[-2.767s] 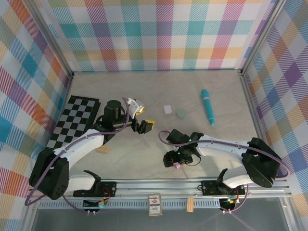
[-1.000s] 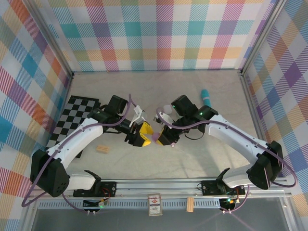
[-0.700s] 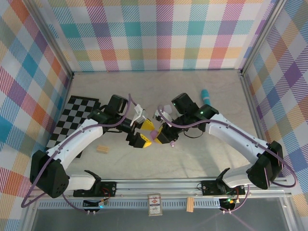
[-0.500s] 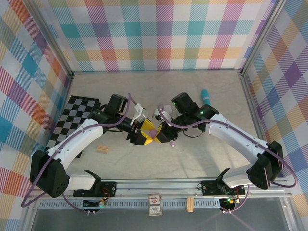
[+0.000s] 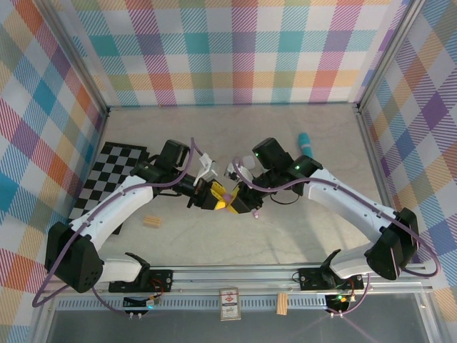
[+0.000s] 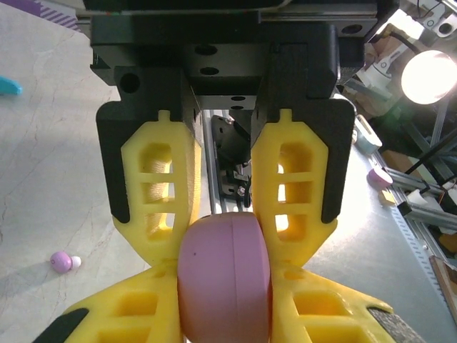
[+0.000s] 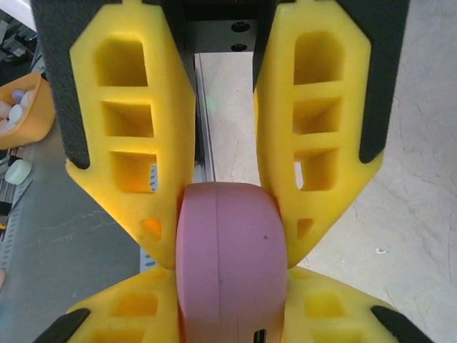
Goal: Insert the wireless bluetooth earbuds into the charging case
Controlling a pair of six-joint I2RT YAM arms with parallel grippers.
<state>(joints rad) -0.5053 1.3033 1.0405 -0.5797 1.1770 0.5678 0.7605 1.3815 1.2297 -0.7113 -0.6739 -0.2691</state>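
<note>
My left gripper (image 5: 216, 196) is clamped on a pink charging case (image 6: 223, 279), one finger on each flank. My right gripper (image 5: 240, 201) pinches the same case from the opposite end (the two meet nose to nose, mid-table). The case seam looks closed. One pink-purple earbud (image 6: 61, 262) lies loose on the table (image 5: 285, 236), apart from the case. Farther back is a teal cylinder (image 5: 305, 143), partly behind the right arm.

A smooth pink, pebble-shaped plastic charging case (image 6: 223, 282) is closed, its seam visible down the narrow edge. It stands edge-on, pinched by the left gripper (image 6: 223, 246) and right gripper (image 7: 232, 243). One tiny pink-purple earbud with a whitish tip (image 6: 61, 262) lies alone on the pale desk (image 6: 43, 179), apart from the case.
</note>
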